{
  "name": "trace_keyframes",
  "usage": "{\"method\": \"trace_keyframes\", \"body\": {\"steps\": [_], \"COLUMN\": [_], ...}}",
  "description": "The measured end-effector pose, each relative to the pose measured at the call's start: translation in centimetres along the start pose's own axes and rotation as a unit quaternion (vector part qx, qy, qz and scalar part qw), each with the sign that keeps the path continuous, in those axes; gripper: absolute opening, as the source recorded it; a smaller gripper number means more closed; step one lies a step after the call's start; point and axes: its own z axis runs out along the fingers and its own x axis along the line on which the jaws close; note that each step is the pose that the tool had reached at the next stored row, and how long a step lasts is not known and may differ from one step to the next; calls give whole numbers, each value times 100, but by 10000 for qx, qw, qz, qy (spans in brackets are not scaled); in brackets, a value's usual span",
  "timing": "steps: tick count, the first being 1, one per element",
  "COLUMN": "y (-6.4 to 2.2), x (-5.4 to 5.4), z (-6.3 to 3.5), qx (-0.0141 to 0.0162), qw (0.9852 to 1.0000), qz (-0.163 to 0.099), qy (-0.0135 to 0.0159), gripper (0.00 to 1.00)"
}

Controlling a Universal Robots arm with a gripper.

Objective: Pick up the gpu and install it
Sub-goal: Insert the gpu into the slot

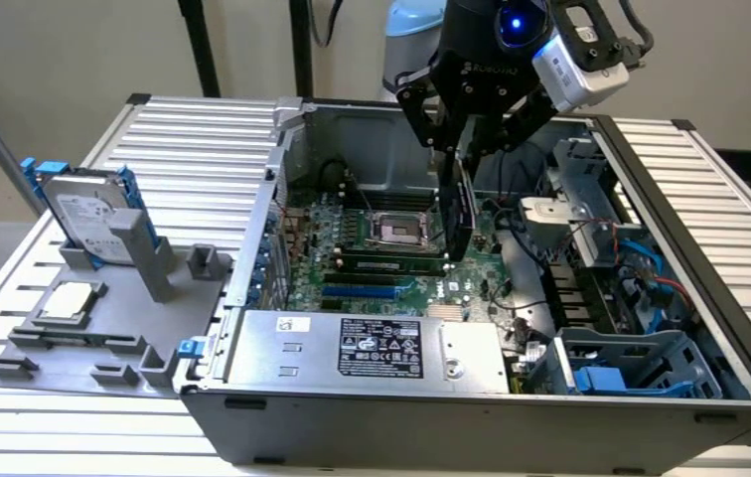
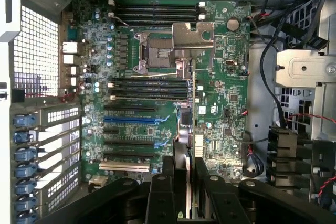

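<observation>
My gripper (image 1: 466, 149) hangs over the open computer case (image 1: 256, 248), shut on the gpu (image 1: 455, 214). The card is thin and dark and hangs edge-down above the green motherboard (image 1: 349, 253), its lower end close to the board. In the wrist view the gpu (image 2: 188, 129) appears edge-on between my black fingers (image 2: 163, 192), with a grey metal part at its far end. It hangs to the right of the blue and black expansion slots (image 2: 131, 120), beside the memory slots (image 2: 147, 88). Whether the card touches a slot I cannot tell.
A silver hard drive with blue rails (image 1: 90, 214) stands in a grey fixture (image 1: 84, 343) at the exterior view's left. The power supply (image 1: 375, 348) lies along the case front. Cables (image 2: 273, 51) and a drive cage (image 1: 641, 363) crowd the exterior view's right.
</observation>
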Motion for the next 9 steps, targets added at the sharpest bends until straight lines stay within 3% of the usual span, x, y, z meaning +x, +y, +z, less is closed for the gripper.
{"method": "trace_keyframes", "body": {"steps": [7, 9], "y": [0, 0], "x": [2, 3], "z": [0, 1], "qx": [0, 3], "qw": [10000, 9999], "qz": [-3, -157], "qy": [0, 2], "gripper": [27, 27]}}
